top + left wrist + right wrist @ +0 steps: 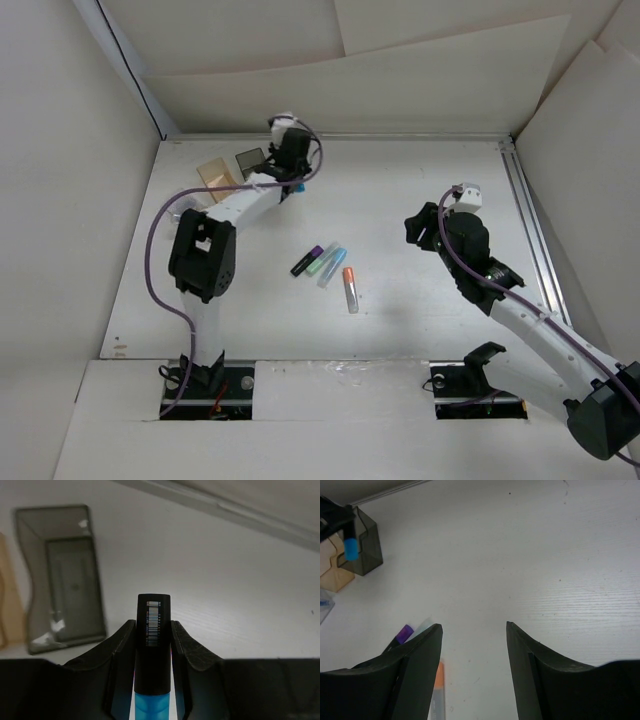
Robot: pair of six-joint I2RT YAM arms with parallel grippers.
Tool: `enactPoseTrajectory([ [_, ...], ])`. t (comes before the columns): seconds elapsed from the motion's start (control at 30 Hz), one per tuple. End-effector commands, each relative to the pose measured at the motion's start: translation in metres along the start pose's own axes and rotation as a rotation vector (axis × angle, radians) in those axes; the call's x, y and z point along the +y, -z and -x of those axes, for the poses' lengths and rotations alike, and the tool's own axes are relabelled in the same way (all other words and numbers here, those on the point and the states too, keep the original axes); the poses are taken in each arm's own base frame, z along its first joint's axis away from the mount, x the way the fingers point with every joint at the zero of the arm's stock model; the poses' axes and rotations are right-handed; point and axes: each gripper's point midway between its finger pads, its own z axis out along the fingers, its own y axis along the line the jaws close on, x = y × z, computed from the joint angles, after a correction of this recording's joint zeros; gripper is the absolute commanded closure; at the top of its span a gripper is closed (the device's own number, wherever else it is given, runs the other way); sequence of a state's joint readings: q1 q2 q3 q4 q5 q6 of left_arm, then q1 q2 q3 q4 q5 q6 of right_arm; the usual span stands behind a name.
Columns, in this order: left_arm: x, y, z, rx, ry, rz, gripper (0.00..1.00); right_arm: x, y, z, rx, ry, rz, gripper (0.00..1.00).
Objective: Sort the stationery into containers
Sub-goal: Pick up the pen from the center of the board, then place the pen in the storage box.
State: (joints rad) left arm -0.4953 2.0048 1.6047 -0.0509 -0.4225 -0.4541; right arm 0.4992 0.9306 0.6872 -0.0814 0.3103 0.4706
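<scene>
Blue highlighter [153, 655] clamped between left fingers [121, 652], black end forward along them; right fingers [420, 667] apart, empty.

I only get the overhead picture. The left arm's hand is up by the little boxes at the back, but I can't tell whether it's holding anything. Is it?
Observer: Yes. Its wrist camera shows the left hand shut on a blue marker, gripped at its black end, which carries a barcode.
Visitor: And the other hand, over on the right? From above I just see the arm.
Observer: Its wrist camera shows the right hand open, with nothing between its fingers.
</scene>
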Motion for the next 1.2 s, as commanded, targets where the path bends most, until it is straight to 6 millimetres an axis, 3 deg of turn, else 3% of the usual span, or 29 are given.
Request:
enactPoseTrajectory([
  [0.0,0.053,0.012,0.078,-0.093,0.128,0.05,0.9,0.017,0.006,0.028,-0.082,-0.021,0.059,0.4],
  [0.03,0.082,0.008,0.095,-0.118,0.16,0.095,0.9,0.017,0.006,0.028,-0.082,-0.021,0.059,0.4],
  [0.07,0.094,0.006,0.099,-0.124,0.171,0.115,0.9,0.017,0.006,0.028,-0.082,-0.021,0.059,0.4],
  [0.13,0.117,-0.002,0.111,-0.15,0.195,0.161,0.89,0.017,0.006,0.028,-0.082,-0.021,0.059,0.4],
  [0.2,0.125,-0.006,0.118,-0.163,0.175,0.192,0.89,0.02,0.007,0.027,-0.078,-0.018,0.067,0.4],
  [0.37,0.129,-0.033,0.105,-0.131,0.145,0.241,0.89,0.02,0.007,0.027,-0.078,-0.018,0.067,0.4],
  [0.9,0.126,-0.068,0.076,-0.086,0.099,0.223,0.85,0.019,0.0,0.021,-0.062,-0.012,0.058,0.4],
  [1.1,0.128,-0.071,0.075,-0.085,0.077,0.233,0.67,0.018,-0.002,0.018,-0.052,-0.009,0.053,0.4],
  [1.17,0.128,-0.071,0.075,-0.085,0.077,0.233,0.55,0.018,-0.002,0.018,-0.052,-0.009,0.053,0.4],
])
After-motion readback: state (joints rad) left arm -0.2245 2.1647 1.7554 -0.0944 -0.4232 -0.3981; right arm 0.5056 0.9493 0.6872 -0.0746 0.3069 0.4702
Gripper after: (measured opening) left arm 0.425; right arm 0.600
